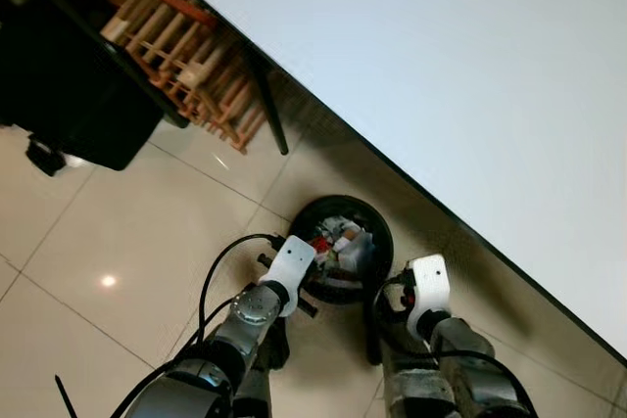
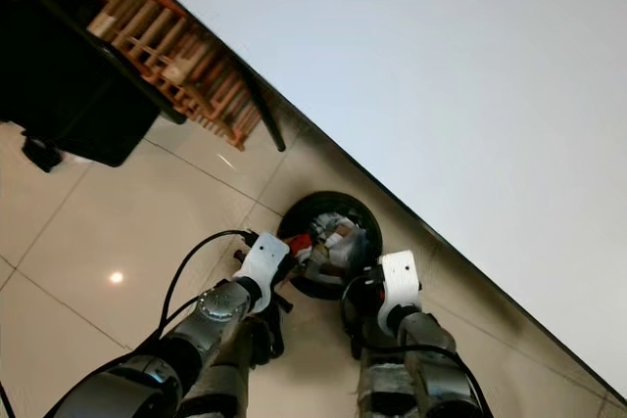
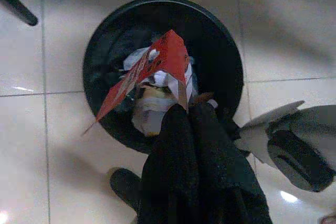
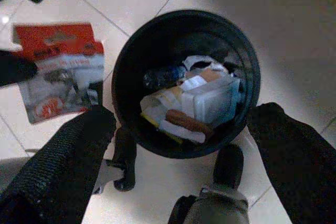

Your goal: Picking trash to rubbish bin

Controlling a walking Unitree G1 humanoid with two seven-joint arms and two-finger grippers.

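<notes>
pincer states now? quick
Left pincer: shut on the red wrapper, over the bin.
Right pincer: open, holding nothing, fingers either side of the bin.

My 2 arms are silver-grey metal with round joints. Each wrist wears a white plastic cover (image 1: 291, 263) with a small dark dot. Black cables (image 1: 220, 271) loop along my left arm. My left gripper (image 3: 184, 124) and right gripper (image 4: 178, 145) each have 2 long, matte black fingers.
</notes>
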